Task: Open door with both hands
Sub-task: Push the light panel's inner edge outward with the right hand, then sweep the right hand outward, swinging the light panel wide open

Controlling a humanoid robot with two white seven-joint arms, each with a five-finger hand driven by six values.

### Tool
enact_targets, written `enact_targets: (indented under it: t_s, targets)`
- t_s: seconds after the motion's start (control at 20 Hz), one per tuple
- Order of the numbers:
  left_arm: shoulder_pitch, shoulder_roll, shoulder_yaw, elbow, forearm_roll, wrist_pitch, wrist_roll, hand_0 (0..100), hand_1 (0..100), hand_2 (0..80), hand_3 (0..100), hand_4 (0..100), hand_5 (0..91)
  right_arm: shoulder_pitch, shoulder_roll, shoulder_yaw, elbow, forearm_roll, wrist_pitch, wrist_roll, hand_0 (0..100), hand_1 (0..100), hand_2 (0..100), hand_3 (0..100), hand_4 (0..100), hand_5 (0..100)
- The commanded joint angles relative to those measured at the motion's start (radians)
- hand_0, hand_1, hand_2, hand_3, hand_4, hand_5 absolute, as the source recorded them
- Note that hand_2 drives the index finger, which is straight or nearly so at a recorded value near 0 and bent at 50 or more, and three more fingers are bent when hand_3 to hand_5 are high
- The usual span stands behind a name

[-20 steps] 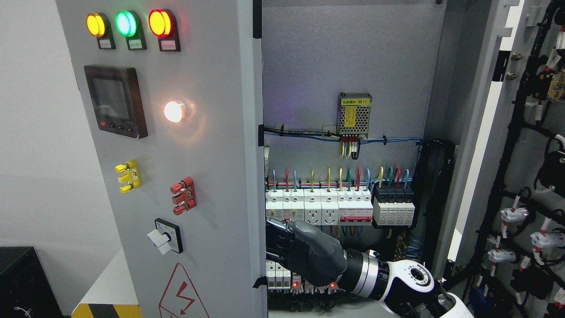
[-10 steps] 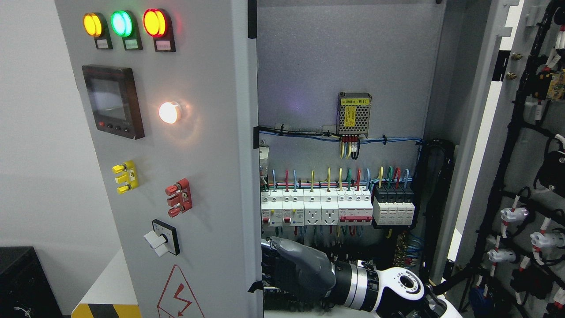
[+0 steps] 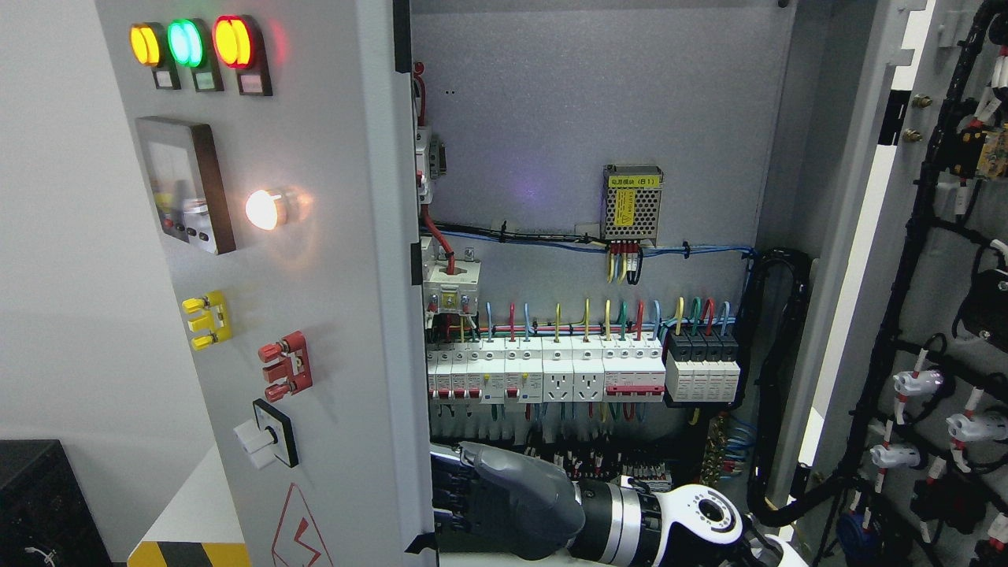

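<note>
The grey left door of the electrical cabinet carries indicator lamps, a display and switches, and stands swung partly open toward the left. My right hand comes in from the bottom right. It sits low inside the cabinet, just behind the door's free edge. Its dark fingers reach out straight behind that edge, their tips partly hidden by the door. The right door stands wide open at the far right, showing black wiring looms on its inside. My left arm does not show.
Inside the cabinet a row of white breakers with coloured wires runs across the middle, under a mesh power supply. A black box and a white surface with yellow-black striping lie at the lower left.
The left door has swung further open to the left, uncovering more breakers and a red-wired unit. My right hand has moved down and left with the door's edge.
</note>
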State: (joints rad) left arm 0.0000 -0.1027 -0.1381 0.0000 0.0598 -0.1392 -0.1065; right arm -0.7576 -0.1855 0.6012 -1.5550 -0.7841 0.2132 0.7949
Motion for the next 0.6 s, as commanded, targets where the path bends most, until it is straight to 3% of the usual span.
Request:
enact_targets:
  t_s: [0.0,0.35,0.55]
  targets:
    - [0.008,0.000,0.000,-0.003,0.000,0.000,-0.001,12,56,0.0,0,0,0.0,0.000,-0.002,0.051,-0.051,-0.006,0.002,-0.002,6,14,0,0,0,0]
    - [0.008,0.000,0.000,-0.003,0.000,0.000,-0.001,12,56,0.0,0,0,0.0,0.006,-0.002,0.087,-0.097,0.003,0.002,-0.014,6,14,0,0,0,0]
    - [0.008,0.000,0.000,-0.003,0.000,0.000,-0.001,12,56,0.0,0,0,0.0,0.023,-0.002,0.095,-0.126,0.005,0.002,-0.078,6,14,0,0,0,0]
